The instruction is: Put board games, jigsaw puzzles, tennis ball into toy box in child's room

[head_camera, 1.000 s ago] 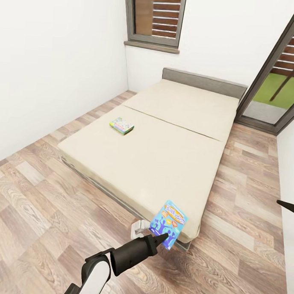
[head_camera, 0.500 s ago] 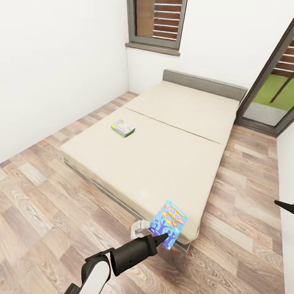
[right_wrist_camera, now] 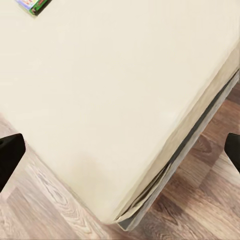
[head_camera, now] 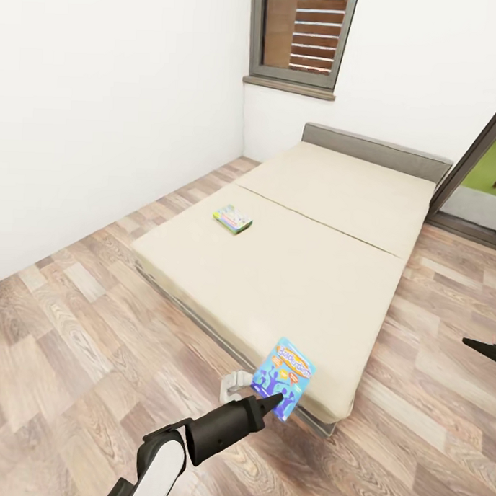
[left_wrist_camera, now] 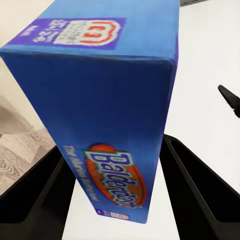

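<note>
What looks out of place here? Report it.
Nothing looks damaged or spilled. The large blue Balderdash board game box is held upright in the left gripper at the corner of the beige bed, not lying flat. The small multicoloured game box lies flat on the bed.

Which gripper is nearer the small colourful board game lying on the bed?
Left. The left gripper, holding the blue Balderdash box, is at the bed's foot corner. The right gripper is off the bed's far side from the small board game.
</note>
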You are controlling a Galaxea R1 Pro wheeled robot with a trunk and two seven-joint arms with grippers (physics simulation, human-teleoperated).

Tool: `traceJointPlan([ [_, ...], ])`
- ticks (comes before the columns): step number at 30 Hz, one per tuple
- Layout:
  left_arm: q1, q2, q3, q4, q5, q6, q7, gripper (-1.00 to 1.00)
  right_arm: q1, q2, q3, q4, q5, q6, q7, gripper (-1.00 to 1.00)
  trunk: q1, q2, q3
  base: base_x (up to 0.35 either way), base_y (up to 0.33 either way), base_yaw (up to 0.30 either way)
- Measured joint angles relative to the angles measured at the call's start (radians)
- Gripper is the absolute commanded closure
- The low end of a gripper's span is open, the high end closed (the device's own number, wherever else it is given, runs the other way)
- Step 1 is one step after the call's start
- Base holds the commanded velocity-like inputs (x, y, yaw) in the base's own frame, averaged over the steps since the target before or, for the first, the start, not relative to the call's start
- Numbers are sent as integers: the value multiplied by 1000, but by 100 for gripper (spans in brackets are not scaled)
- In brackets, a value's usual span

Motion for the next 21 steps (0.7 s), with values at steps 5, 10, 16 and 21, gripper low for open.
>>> traceJointPlan([
  [5, 0, 5, 28, -1, 3, 3, 4, 100, 0, -5, 3, -1, -2, 0, 43, -100, -19, 35, 16, 0, 0, 282],
  [10, 0, 7, 81, -4, 11, 11, 4, 100, 1, -4, 31, -1, -2, -1, 90, -100, -38, 70, 31, 0, 0, 289],
  [16, 4, 11, 99, -5, 14, 12, 3, 100, 0, 1, 78, 0, 1, -1, 104, -100, -61, 112, 52, 0, 0, 276],
  [21, 24, 12, 116, -7, 14, 12, -1, 100, 0, 5, 149, 0, 4, -1, 111, -100, -81, 147, 73, 0, 0, 199],
])
